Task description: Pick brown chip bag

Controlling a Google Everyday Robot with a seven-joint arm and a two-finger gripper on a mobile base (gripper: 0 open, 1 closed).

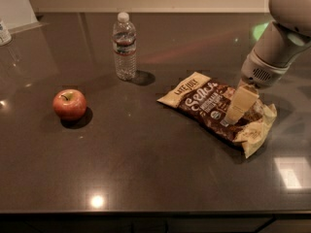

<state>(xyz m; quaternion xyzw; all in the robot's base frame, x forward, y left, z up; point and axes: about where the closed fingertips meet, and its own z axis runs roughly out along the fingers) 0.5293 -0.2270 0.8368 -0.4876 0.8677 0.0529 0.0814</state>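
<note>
Currently gripper (234, 114) touching brown chip bag (201, 100), right part.

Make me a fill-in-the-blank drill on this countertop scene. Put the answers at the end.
1. The hand is down at the brown chip bag, near its picture-____ end.
2. The apple sits to the picture-____ of the bag.
3. The water bottle stands ____, with its cap on.
Answers: right; left; upright.
</note>
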